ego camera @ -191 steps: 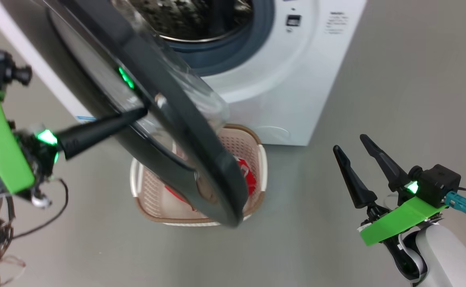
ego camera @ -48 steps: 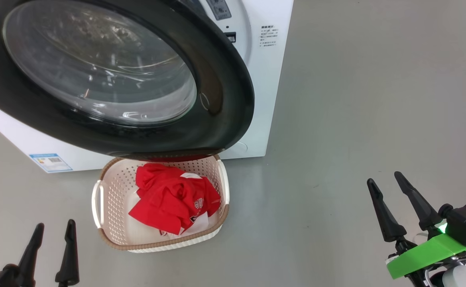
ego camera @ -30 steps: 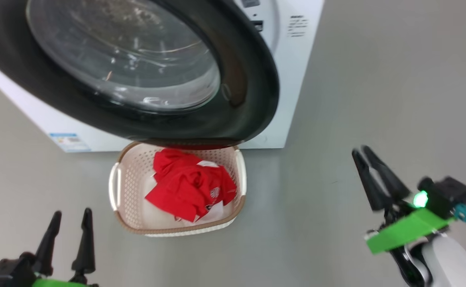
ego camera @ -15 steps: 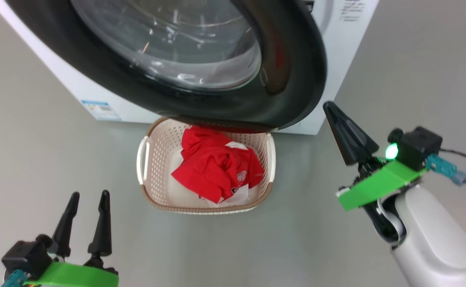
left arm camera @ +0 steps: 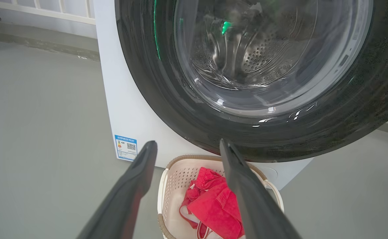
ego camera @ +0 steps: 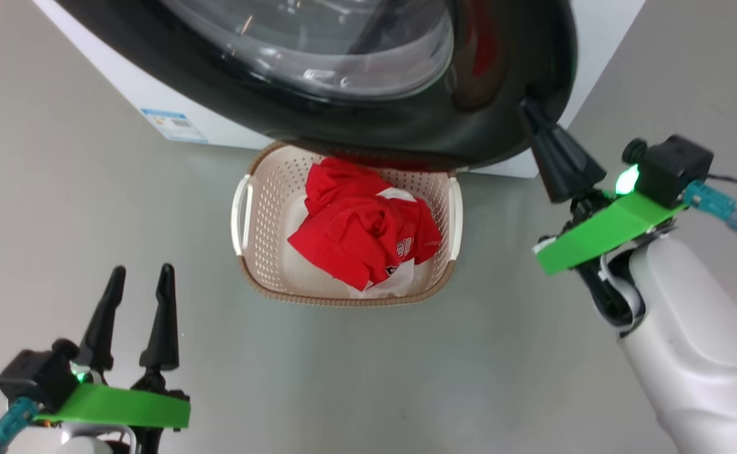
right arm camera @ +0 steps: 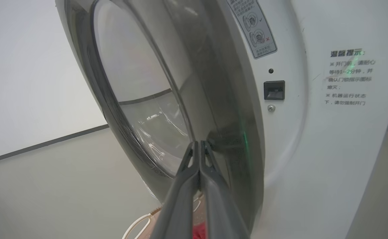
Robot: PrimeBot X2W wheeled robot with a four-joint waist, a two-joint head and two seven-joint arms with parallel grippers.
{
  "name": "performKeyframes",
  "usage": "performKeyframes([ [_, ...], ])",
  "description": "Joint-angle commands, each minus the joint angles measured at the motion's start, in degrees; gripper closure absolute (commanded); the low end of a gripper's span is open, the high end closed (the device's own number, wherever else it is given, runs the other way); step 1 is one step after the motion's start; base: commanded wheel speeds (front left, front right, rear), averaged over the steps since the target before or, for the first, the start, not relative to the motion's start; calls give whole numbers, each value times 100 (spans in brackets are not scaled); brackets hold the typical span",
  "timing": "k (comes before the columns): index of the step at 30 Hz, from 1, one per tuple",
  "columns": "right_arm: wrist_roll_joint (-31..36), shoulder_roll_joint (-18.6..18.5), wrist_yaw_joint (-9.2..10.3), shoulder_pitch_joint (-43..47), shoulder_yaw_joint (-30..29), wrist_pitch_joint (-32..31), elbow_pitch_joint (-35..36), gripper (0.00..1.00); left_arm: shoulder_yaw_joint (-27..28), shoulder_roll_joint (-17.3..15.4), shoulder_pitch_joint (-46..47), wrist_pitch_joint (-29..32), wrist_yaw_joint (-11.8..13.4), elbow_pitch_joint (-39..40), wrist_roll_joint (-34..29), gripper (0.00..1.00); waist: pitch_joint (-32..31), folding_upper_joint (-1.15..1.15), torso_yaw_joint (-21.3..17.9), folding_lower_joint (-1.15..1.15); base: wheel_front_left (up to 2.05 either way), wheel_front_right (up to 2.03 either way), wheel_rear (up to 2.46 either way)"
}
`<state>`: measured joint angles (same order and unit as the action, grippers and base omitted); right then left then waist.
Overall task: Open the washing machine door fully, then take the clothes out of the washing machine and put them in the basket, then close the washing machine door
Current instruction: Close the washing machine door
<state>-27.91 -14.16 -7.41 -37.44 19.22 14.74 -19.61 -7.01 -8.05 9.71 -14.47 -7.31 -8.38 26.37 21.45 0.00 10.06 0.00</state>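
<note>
Red fabric: the clothes [ego camera: 362, 236] lay bunched inside the basket [ego camera: 349, 301], with a white panel showing at the near side; nothing hung over the rim.
Basket: it stood on the grey floor [ego camera: 406, 378], just in front of the washing machine [ego camera: 598, 38].
Door: the washing machine door [ego camera: 374, 129] overhung the basket's far rim, glass bowl facing the robot. In the right wrist view the latch slot [right arm camera: 273, 90] on the white front showed bare beside the door's edge, so the door looked nearly swung to but not latched.
Right gripper: the right gripper [ego camera: 529, 112] was up and to the right of the basket, its two fingers pressed together with nothing between them. The tips were at the door's black rim; I could not confirm actual contact.
Left gripper: the left gripper [ego camera: 142, 270] sat to the near left of the basket, well apart from it, fingers spread and empty.
Just changed: a second earlier the right fingers stood apart, clear of the door. They had since shut and moved forward to the rim.
Meaning: emptying looked done. The shut fingers seemed meant as a blunt pusher for the last step, pressing the door home.
Risk: the tips could slide off the glossy curved rim.
</note>
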Motion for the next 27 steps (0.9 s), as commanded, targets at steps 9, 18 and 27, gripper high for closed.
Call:
performKeyframes([
  [9, -34, 93, -8, -738, -331, 26, -76, 100, 167, -112, 360, -52, -18, 253, 23, 0, 358, 0, 101, 0, 0, 0, 0],
  [18, 56, 134, -8, -1376, -864, 26, -297, 100, 95, -105, 575, -52, -18, 311, 57, 0, 627, 0, 205, 0, 0, 0, 0],
  [27, 194, 198, -8, -1285, -747, 26, -292, 96, 80, -118, 624, -52, -18, 247, 55, 0, 589, 0, 208, 0, 0, 0, 0],
])
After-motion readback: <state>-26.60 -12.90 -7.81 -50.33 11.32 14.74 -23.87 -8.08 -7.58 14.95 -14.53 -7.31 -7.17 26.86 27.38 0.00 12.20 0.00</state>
